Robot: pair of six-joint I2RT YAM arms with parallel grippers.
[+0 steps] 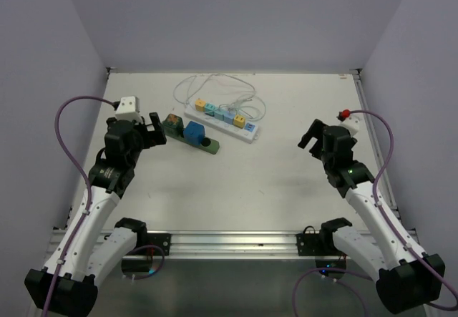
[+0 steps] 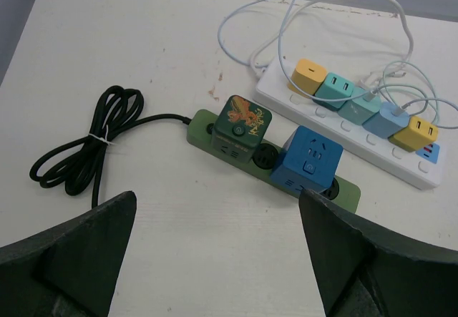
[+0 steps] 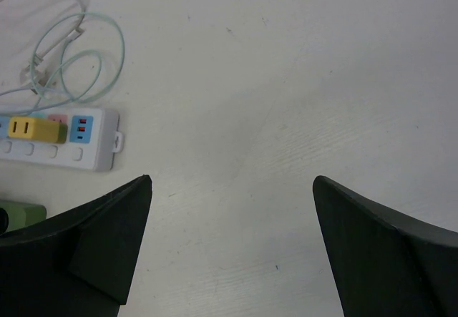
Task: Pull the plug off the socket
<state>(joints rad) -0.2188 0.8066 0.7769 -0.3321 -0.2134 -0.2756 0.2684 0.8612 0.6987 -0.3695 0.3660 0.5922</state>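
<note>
A green socket strip point(image 2: 201, 129) lies left of centre on the table, carrying a dark green cube plug point(image 2: 242, 125) with a gold dragon print and a blue cube plug point(image 2: 308, 159). Behind it lies a white socket strip point(image 2: 278, 93) holding several coloured plugs. My left gripper point(image 2: 217, 195) is open and empty, hanging just short of the green strip point(image 1: 207, 145). My right gripper point(image 3: 232, 181) is open over bare table, well right of the white strip point(image 3: 79, 149). In the top view the left gripper point(image 1: 154, 132) is beside the dark green plug point(image 1: 172, 123).
A coiled black cord point(image 2: 89, 145) runs from the green strip's left end. Thin white and pale green cables point(image 1: 215, 88) loop behind the white strip. A red-tipped cable connector sits on my right wrist. Walls enclose three sides.
</note>
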